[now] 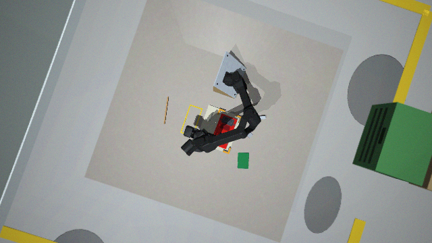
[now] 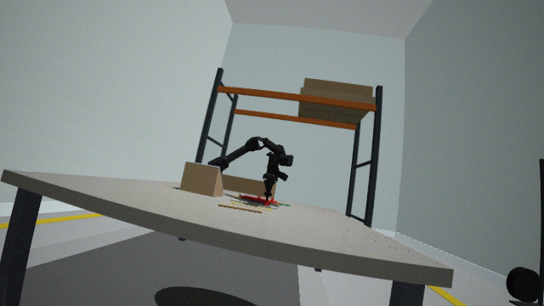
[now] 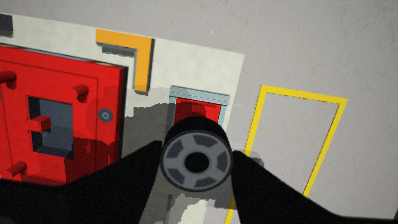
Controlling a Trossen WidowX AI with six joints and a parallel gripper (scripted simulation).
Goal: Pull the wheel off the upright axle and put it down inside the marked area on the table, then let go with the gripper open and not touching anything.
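My gripper (image 3: 197, 152) (image 2: 268, 199) is shut on the wheel (image 3: 175, 139), black with a grey spoked hub, seen face-on in the wrist view. Above it in that view is a small red block (image 3: 197, 106) with a light grey border. The hub hole is dark, and I cannot tell whether the axle is in it; the rest of the axle is hidden. The marked area is a yellow outline (image 3: 304, 95) (image 1: 185, 119), to the right of the wheel in the wrist view. In the top view the arm hides the wheel.
A larger red panel (image 3: 111, 90) with pegs and a recess lies left of the wheel on a pale board (image 3: 215, 65). An orange corner bracket (image 3: 142, 65) is behind. A green block (image 1: 243, 160), a thin wooden strip (image 1: 166, 110) and a sloped metal-faced block (image 1: 224, 64) stand around.
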